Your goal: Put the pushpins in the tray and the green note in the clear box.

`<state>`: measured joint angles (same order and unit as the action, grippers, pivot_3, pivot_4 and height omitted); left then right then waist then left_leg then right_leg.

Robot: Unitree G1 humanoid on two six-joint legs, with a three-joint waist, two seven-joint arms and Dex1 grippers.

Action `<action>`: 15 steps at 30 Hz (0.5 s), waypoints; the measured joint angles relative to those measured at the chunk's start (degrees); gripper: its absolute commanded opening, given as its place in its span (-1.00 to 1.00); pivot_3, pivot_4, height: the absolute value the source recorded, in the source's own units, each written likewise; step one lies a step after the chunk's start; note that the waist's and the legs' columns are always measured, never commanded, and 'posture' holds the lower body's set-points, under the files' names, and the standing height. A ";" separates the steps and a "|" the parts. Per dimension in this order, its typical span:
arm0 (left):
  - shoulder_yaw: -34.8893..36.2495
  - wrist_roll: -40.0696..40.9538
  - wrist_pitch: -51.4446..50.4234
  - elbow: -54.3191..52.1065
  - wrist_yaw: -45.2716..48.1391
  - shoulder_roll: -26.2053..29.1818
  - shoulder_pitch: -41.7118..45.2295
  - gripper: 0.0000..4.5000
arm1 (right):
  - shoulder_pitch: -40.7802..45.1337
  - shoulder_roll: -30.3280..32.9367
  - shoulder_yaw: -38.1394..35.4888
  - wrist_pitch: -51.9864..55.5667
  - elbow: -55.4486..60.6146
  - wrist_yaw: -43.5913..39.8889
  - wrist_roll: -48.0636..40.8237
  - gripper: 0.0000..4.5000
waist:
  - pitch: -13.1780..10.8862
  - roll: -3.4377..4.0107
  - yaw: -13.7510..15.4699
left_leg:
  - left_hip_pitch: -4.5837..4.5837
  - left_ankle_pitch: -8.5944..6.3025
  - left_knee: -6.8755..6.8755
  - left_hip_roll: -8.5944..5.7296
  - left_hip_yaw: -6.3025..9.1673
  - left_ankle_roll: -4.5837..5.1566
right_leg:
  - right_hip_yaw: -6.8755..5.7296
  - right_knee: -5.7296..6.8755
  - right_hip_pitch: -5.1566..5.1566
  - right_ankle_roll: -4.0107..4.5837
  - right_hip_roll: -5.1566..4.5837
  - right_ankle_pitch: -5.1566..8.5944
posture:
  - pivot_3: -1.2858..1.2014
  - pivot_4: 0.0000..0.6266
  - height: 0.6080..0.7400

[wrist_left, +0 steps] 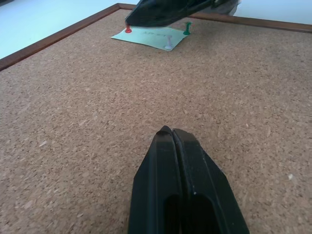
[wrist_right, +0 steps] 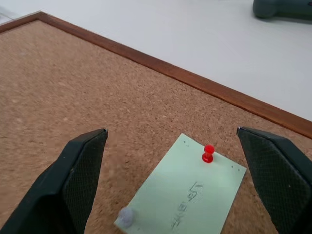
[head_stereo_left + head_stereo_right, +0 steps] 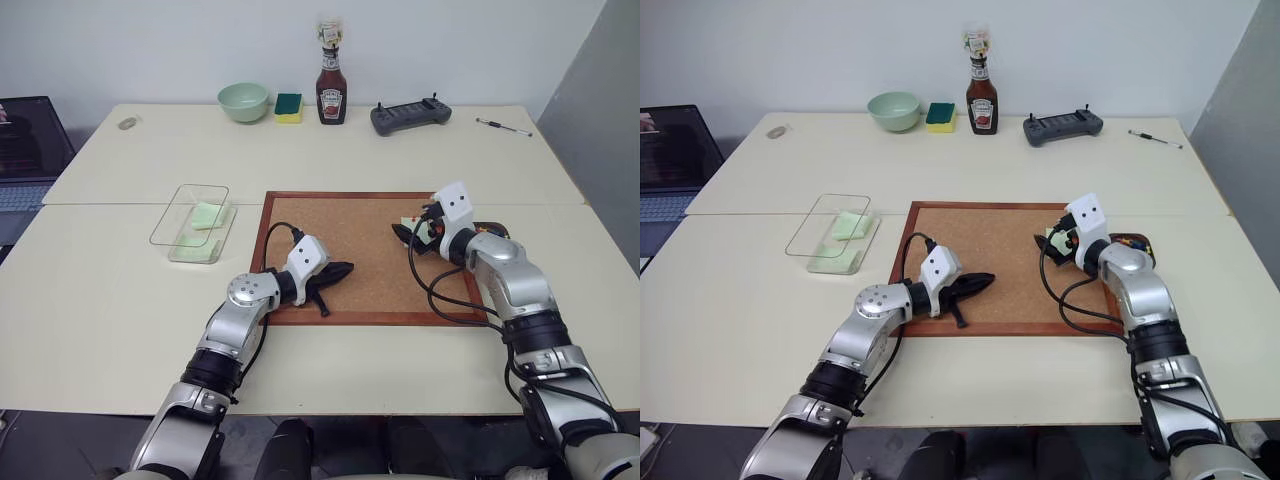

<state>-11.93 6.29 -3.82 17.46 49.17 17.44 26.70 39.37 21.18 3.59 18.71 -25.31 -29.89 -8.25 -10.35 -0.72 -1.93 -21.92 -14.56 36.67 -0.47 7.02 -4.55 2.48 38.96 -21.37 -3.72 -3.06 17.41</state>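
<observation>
Right gripper (image 2: 170,180): jaws spread wide with nothing between them, poised over the green note; seen from the head it sits at the far right part of the corkboard.
Left gripper (image 1: 171,134): fingers pressed together, holding nothing, low over bare cork at the near left part of the board.
Green note (image 2: 187,195): lies flat on the cork near the board's far right corner, pinned down; it carries a few faint handwritten marks that cannot be read.
Pushpins: a red one (image 2: 208,152) stands in one corner of the note, a pale translucent one (image 2: 126,216) in another, and a green one (image 1: 187,28) shows in the left wrist view.
Tray (image 3: 1137,243): dark reddish-brown, just beside the board's right edge, partly hidden behind the right arm; its contents cannot be made out.
Clear box (image 3: 195,222): on the table left of the board, apart from it, with pale green paper lying inside.
Corkboard (image 3: 360,260): wood-framed, flat on the table in front of the robot.
Ketchup bottle (image 3: 331,85): upright at the far edge; the label's wording is too small to read.
Far edge, other things: pale green bowl (image 3: 244,101), green-and-yellow sponge (image 3: 288,107), dark handheld controller (image 3: 410,117), pen (image 3: 503,126).
Table (image 3: 120,290): cream top, a seam running across it.
Room: plain pale wall behind; an open laptop (image 3: 25,150) at the far left.
</observation>
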 measured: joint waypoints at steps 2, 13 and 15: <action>-0.01 -0.03 -0.69 -0.94 0.00 -0.03 -0.44 -1.00 | 1.55 -0.47 -0.02 -2.22 -4.59 0.06 0.88 0.67 | 0.00 0.00 -0.02 | 0.00 0.00 -0.01 0.00 0.00 0.00 | 0.00 0.00 -0.01 0.00 0.00 0.00 | 0.03 -0.52 1.00; -0.02 -0.43 -2.01 -2.41 -0.01 -0.05 -1.22 -1.00 | 5.12 -1.92 -0.45 -8.52 -14.25 0.36 2.98 -0.36 | 0.01 0.02 -0.34 | 0.02 0.00 -0.01 0.01 -0.02 0.00 | 0.02 0.01 0.00 0.00 0.00 0.00 | 0.03 -0.52 1.00; -0.02 -0.61 -2.11 -2.61 -0.02 -0.05 -1.34 -1.00 | 5.63 -1.98 -0.80 -8.90 -15.78 1.33 3.07 -0.55 | 0.01 0.02 -0.42 | 0.03 0.00 0.01 0.01 -0.03 0.00 | 0.03 0.01 0.01 0.00 0.00 0.00 | 0.03 -0.52 1.00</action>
<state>-11.95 5.68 -5.93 14.85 49.16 17.39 25.36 45.00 19.20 2.79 9.81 -41.09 -28.56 -5.18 -10.34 -0.70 -2.35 -21.89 -14.56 36.67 -0.47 6.99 -4.55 2.50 38.97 -21.36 -3.72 -3.06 17.41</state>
